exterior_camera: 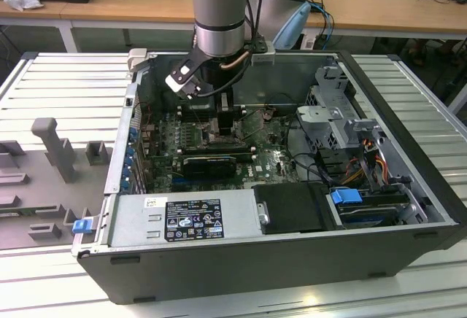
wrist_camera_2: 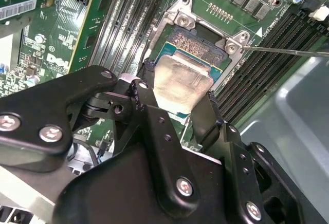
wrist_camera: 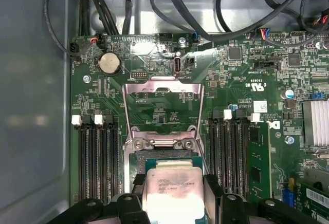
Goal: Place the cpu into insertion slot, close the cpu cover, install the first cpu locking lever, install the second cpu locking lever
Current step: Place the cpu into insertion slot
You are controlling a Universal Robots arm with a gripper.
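1. Step one is in hand: your gripper [wrist_camera_2: 179,88] clamps the cpu [wrist_camera_2: 181,77] by opposite edges, directly over the insertion slot [wrist_camera_2: 199,43].
2. The cpu cover [wrist_camera: 163,84] stands open.
3. My read: seating needs square alignment; can't tell contact.

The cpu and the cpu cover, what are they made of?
The cpu looks like metal on top: dull, pale silver, with a smudgy shine. The cpu cover seems to be thin sheet metal: bright, silvery, catching the light.
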